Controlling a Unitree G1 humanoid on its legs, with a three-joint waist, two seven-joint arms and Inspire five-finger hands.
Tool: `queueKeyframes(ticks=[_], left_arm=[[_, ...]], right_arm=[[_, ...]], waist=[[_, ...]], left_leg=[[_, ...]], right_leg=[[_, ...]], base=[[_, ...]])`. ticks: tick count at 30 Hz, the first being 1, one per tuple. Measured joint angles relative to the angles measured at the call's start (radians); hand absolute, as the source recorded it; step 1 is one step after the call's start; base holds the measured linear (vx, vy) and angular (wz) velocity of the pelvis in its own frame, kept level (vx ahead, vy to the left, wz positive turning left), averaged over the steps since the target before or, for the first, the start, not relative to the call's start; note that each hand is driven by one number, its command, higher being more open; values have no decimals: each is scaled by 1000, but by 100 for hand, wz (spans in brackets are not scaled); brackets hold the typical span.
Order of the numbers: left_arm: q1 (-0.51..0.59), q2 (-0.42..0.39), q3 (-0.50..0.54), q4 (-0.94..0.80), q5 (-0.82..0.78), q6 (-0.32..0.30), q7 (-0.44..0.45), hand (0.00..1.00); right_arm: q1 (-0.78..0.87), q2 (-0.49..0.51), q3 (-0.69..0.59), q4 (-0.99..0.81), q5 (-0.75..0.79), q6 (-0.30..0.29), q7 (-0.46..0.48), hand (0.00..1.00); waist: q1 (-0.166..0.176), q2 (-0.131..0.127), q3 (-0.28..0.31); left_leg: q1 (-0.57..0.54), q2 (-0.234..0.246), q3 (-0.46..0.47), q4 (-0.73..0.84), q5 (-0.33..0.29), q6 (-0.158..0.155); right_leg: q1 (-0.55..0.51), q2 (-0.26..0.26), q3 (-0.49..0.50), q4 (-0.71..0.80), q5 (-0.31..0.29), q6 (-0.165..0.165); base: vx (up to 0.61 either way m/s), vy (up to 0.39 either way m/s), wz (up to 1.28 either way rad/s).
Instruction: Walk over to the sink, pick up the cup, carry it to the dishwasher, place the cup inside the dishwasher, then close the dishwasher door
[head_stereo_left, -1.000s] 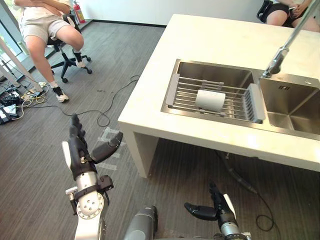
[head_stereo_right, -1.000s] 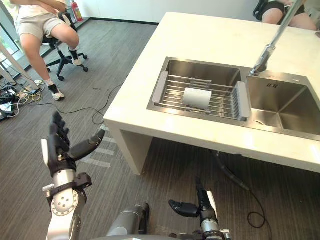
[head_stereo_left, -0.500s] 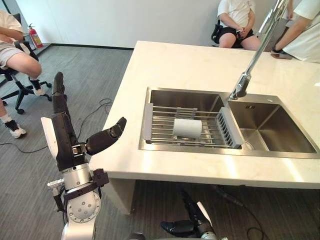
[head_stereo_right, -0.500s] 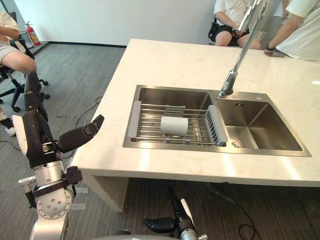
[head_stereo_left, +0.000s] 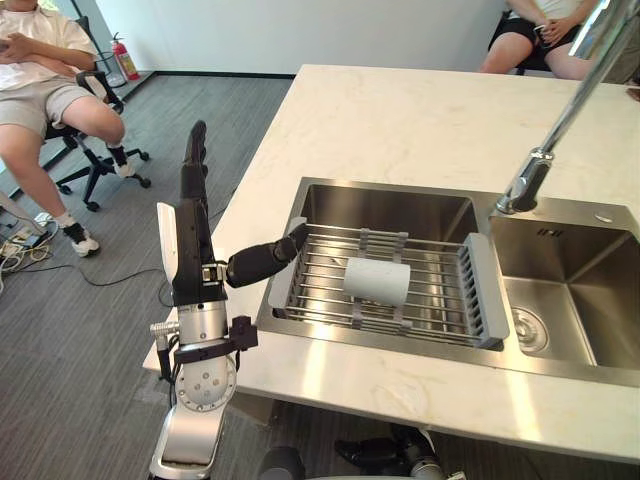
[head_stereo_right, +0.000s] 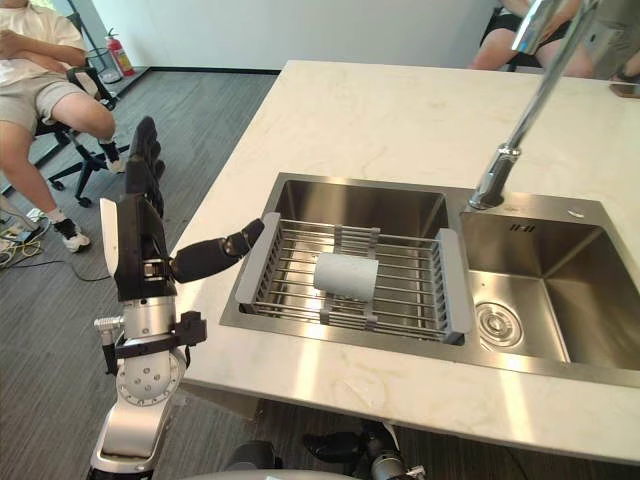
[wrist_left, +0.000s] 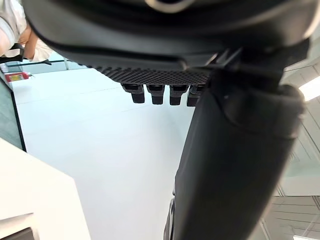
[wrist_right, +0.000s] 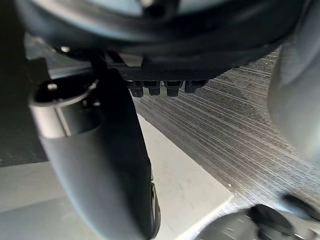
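**Cup** (head_stereo_left: 377, 281): white, lying on its side on a wire rack (head_stereo_left: 320, 292) that spans the left basin of the sink (head_stereo_left: 385, 208). Neither hand holds it.

**Left hand** (head_stereo_left: 190, 248): raised just left of the sink, over the edge of the counter (head_stereo_left: 400, 110). Fingers are straight and upright, and the thumb stretches toward the rack's left end (whether it touches cannot be told). It grips nothing.

**Right hand** (head_stereo_left: 372, 455): low, in front of the sink, beneath the counter's edge. Its wrist view shows fingers straight, thumb apart, empty.

**Faucet** (head_stereo_left: 527, 182): behind the sink, between its two basins.

**Person** (head_stereo_left: 45, 75): seated on a chair, well left of the sink.
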Motion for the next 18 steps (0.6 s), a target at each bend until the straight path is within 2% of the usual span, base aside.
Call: queueKeyframes(ticks=[1,2,4,6,11,15,18], left_arm=[[-15,20,-1,0,-3,0,0,100],[-16,33,0,1,-3,0,0,100],[-32,73,-20,20,-5,7,-4,100],[-51,103,-51,30,-5,10,-20,100],[-64,115,-111,30,-6,15,-41,100],[-72,120,-129,33,1,15,-86,100],[-78,135,-129,33,8,15,-109,100]], right_arm=[[0,0,0,3,0,0,0,100],[-5,2,1,10,0,0,1,100],[-1,22,0,22,0,6,-2,100],[-1,26,1,31,0,7,0,100],[-38,26,-26,92,62,27,0,100],[-44,32,-113,108,157,32,-43,100],[-31,32,-156,102,174,32,-64,100]], waist=[[3,3,-2],[4,-3,-3],[-3,-29,-18],[-3,-42,-26],[0,-49,-56],[-2,-53,-87],[-5,-51,-94]], left_leg=[[-4,-11,-10,-96,104,-19],[13,-13,-2,-113,137,-34],[37,-39,9,-144,151,-21],[57,-59,17,-173,157,-11],[89,-77,27,-232,173,-2],[107,-71,33,-264,181,-12],[114,-63,37,-278,185,-18]], right_leg=[[2,-2,15,0,-6,20],[9,-5,28,-1,-10,26],[17,-28,37,-6,-13,32],[27,-47,43,-18,-13,33],[41,-62,56,-47,-12,35],[50,-58,63,-69,-5,45],[50,-50,67,-70,-4,44]], base=[[149,174,-35],[140,161,-31],[124,105,-5],[109,118,1],[45,35,-3],[15,-22,-5],[8,-54,-5]])
